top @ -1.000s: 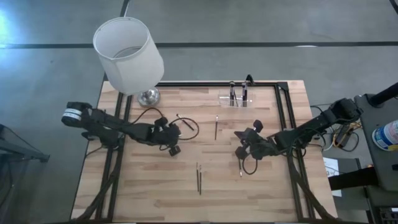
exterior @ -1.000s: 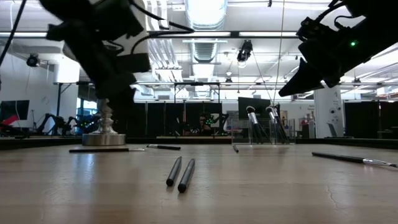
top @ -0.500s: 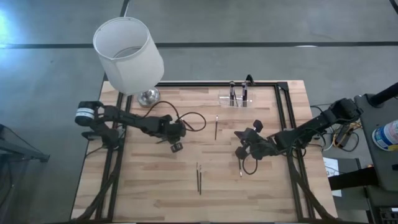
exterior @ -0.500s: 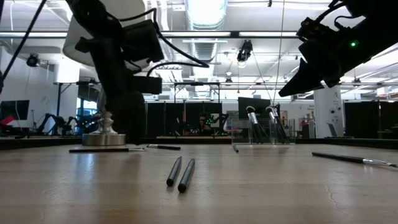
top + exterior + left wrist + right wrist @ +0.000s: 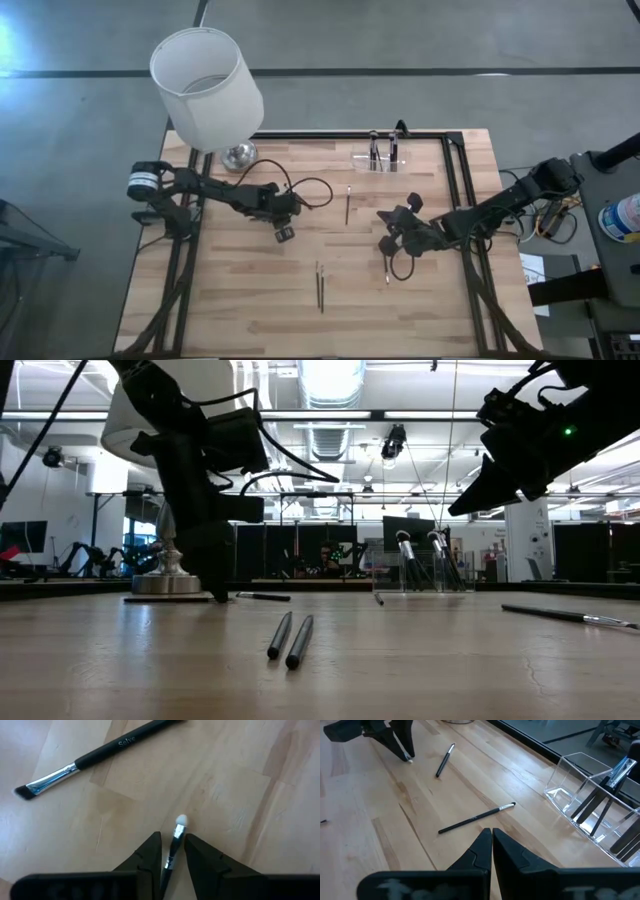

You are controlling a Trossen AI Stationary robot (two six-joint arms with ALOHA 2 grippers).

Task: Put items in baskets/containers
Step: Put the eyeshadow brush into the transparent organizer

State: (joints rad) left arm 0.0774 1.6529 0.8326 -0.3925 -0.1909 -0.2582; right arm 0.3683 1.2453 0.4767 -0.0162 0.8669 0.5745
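Left gripper (image 5: pixel 172 851) jaws closing around white-tipped brush (image 5: pixel 176 835), right gripper (image 5: pixel 491 836) jaws together.

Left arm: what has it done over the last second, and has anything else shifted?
The left gripper swung toward the table's middle and came down to the wood, its jaws now closing around a white-tipped brush. The right gripper stayed hovering, jaws shut and empty. The clear holder and the loose pair of sticks have not moved.
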